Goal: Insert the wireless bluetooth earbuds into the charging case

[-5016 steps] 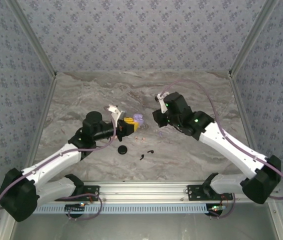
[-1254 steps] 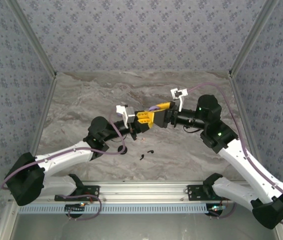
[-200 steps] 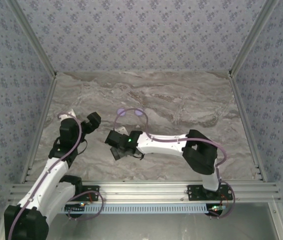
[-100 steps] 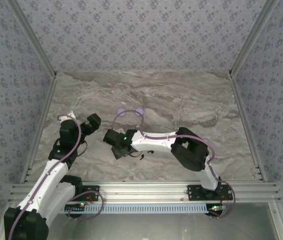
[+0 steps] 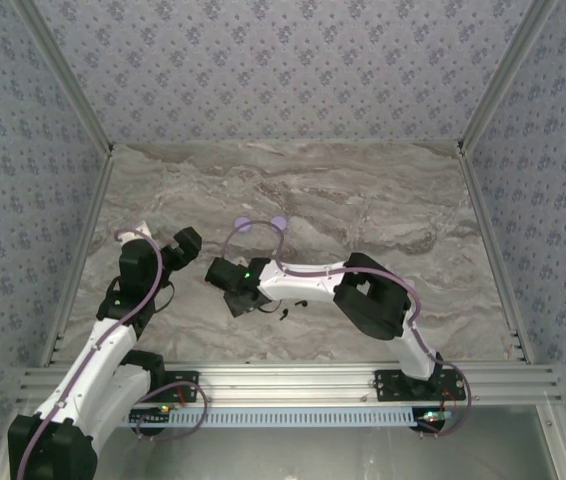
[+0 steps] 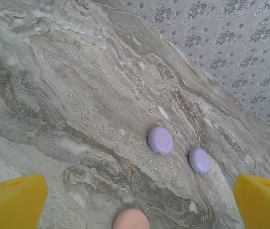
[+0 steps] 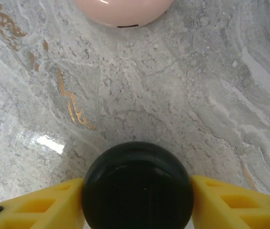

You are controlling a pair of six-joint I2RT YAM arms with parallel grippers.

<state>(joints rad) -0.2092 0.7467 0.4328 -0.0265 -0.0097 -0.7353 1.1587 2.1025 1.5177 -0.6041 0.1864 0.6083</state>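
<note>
From above: two arms over the marble table [image 5: 383, 200]. The left gripper [image 5: 187, 243] hangs over the left side of it. The right arm reaches right across, with the right gripper [image 5: 239, 300] down low near the table's middle. I count two lilac discs [image 5: 244, 226] lying side by side just beyond that gripper, apart from each other. Just right of the right gripper, under the white forearm, sit the wireless bluetooth earbuds [image 5: 285, 314]. I make out the two tiny black earbuds loose on the marble.

On the left wrist camera, the left gripper [image 6: 136, 198] is spread as wide as it goes. Its two yellow fingers [image 6: 11, 200] sit at opposite bottom corners with nothing held between them. Ahead of it lie the two lilac discs [image 6: 160, 140], smooth and rounded. One pinkish disc [image 6: 131, 219] peeks in at the bottom edge.

On the right wrist camera, the right gripper [image 7: 137, 191] has one glossy black round case [image 7: 137, 183] squeezed between its two yellow fingers [image 7: 39, 205]. A finger presses each flank, and the case rests on the marble. One pale pink case [image 7: 123, 10] lies just ahead at the top edge, apart from the black one.
</note>
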